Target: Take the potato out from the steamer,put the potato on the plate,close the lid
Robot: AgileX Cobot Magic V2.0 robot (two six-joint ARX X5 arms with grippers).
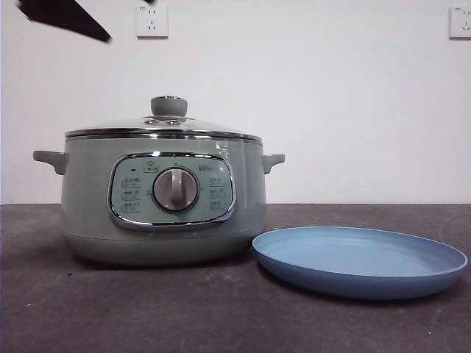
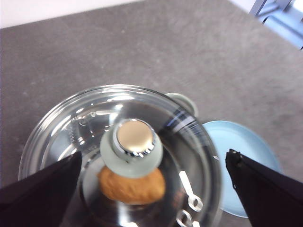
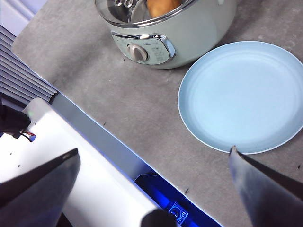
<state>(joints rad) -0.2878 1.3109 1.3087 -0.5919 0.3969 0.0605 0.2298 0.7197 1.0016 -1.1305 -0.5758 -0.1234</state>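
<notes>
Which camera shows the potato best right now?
The left wrist view: the potato lies visible through the glass lid, partly behind its knob. The right wrist view catches only an orange sliver at the frame edge. The front view hides it inside the steamer.

The left gripper (image 2: pixel 151 189) hangs above the lid's knob (image 2: pixel 135 146) with its two black fingers (image 2: pixel 38 194) spread wide to either side and touching nothing — in the front view it shows only as a dark tip (image 1: pixel 66 18) slanting in at the top corner. The right gripper (image 3: pixel 154 189) waits well apart from the pot, high over the near edge of the worktop (image 3: pixel 118 113) beside the plate (image 3: pixel 241 97), its fingers (image 3: pixel 40 179) likewise held wide apart — nothing between them.
</notes>
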